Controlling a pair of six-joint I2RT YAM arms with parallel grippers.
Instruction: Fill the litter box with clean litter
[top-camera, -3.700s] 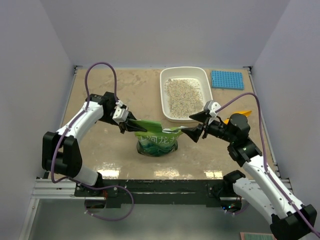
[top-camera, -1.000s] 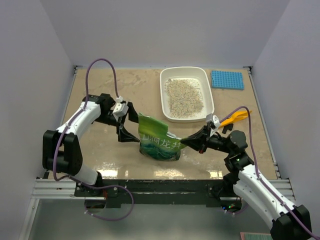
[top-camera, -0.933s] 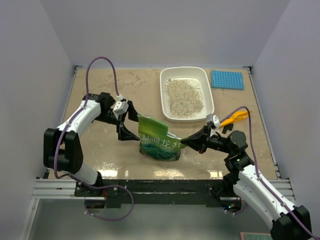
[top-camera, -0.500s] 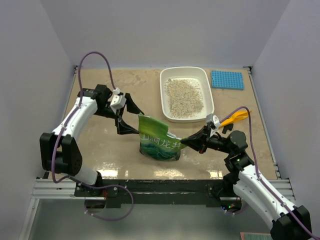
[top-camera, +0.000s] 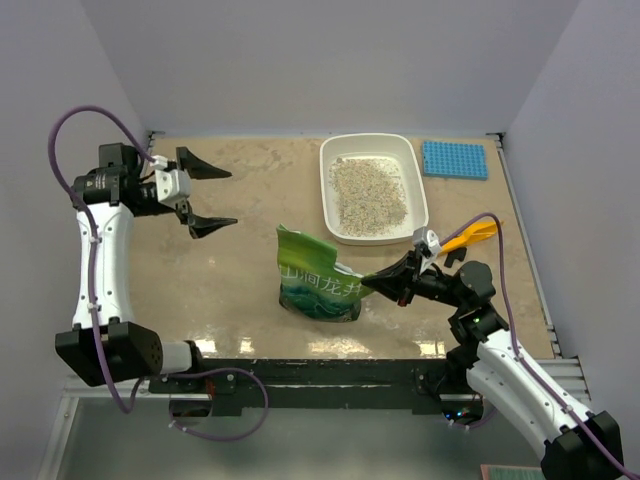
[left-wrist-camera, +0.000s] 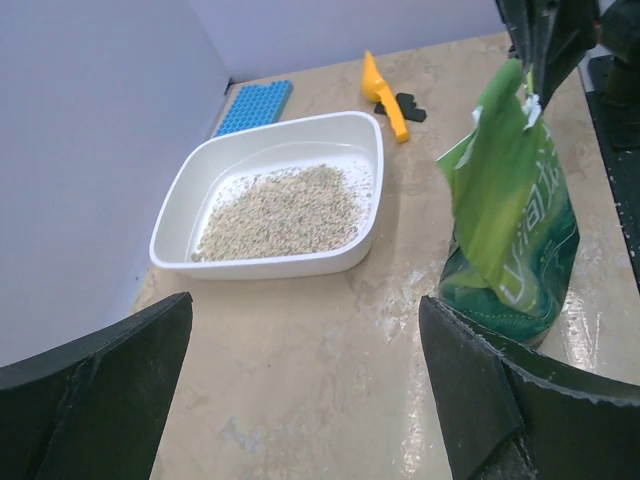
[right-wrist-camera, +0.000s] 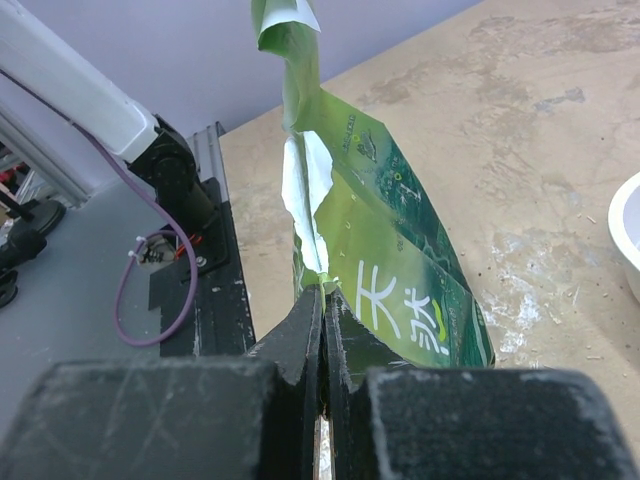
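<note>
Mottled beige table (top-camera: 230, 290): rounded white box (top-camera: 325, 190) holds speckled litter (top-camera: 368, 190); right gripper (top-camera: 372, 283) pinches crinkly green bag (top-camera: 318, 285); left gripper (top-camera: 230, 197) gapes.

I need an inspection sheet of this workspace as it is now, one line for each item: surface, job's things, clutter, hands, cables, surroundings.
Surface: beige table, with scuffs and a few stray grains near the bag.
Job's things: white litter box at the far side; clean litter covers part of its floor; green bag upright on the table.
Clutter: orange scoop and blue studded mat, right of the box.
Hands: left hand open, empty, apart from the bag; right hand shut on the bag's edge.
Cables: purple cables loop along both arms, touching no item.
Surroundings: plain walls on three sides; metal rail and black beam along the table's front edge, grey floor beyond.
</note>
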